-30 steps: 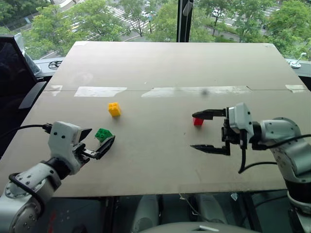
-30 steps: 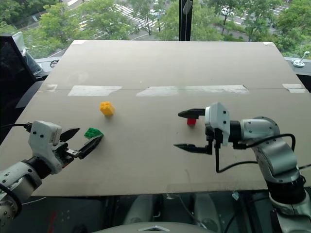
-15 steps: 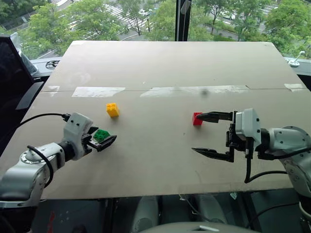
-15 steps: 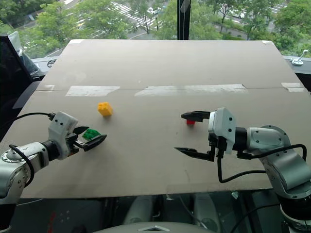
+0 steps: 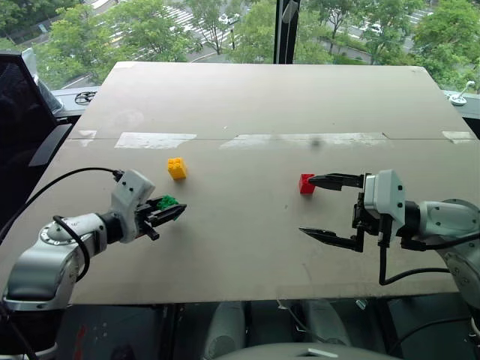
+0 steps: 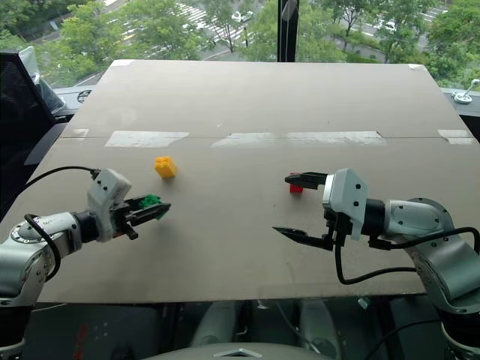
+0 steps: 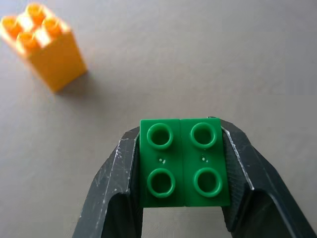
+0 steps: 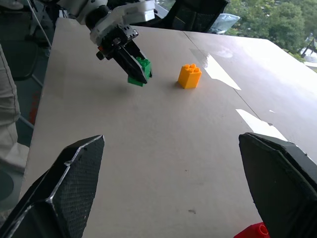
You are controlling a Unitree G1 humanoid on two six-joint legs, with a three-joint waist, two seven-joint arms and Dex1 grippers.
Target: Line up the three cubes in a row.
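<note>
A: Left gripper (image 5: 171,212)?

B: Pinching the green cube (image 7: 184,161). In the left wrist view both black fingers (image 7: 115,183) press flat against opposite sides of the brick, studded top facing the camera. From the head views the cube sits at the fingertips, on the left part of the table (image 5: 247,97); whether it rests on the board or is lifted off it I cannot tell.

A: Yellow cube (image 5: 177,168)?

B: Standing free on the board, upright, studs up, beyond the left gripper and near it, not touching anything. A strip of tape (image 5: 155,140) runs across the board farther back.

A: Right gripper (image 5: 322,208)?

B: Spread wide, nothing between the fingers. It points toward the robot's left, held over the right part of the table. The far finger's tip lies just beside the red cube (image 5: 306,184); contact cannot be judged.

A: Red cube otherwise?

B: On the board, well apart from the yellow and green ones, right of centre.

A: Row formed?

B: No. The three cubes are scattered.
</note>
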